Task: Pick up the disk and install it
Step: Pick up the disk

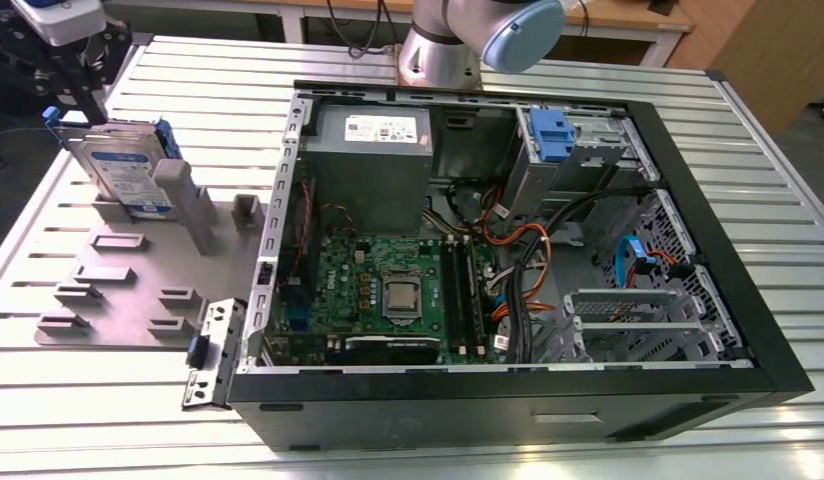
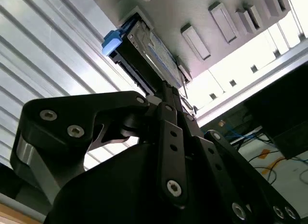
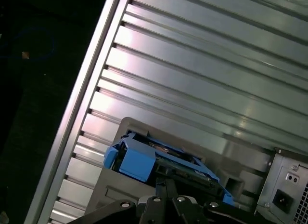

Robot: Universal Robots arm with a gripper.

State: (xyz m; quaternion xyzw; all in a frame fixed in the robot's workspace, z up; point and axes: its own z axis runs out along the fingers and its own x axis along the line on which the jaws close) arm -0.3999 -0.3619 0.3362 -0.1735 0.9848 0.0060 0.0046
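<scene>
Exterior view: gripper (image 1: 76, 100) hangs just above the upright disk (image 1: 124, 172).

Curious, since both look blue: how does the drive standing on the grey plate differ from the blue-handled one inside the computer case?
The disk stands on edge in the grey plate, outside the computer case; the blue-handled caddy sits in a bay inside it. The disk shows a silver face with a label; the caddy shows mostly its blue handle. The gripper hangs over the disk, not the caddy. Both have blue plastic parts.

Ribbed metal table (image 1: 112, 425) — bearing grey holder plate (image 1: 135, 292) and open computer case (image 1: 452, 410).
</scene>
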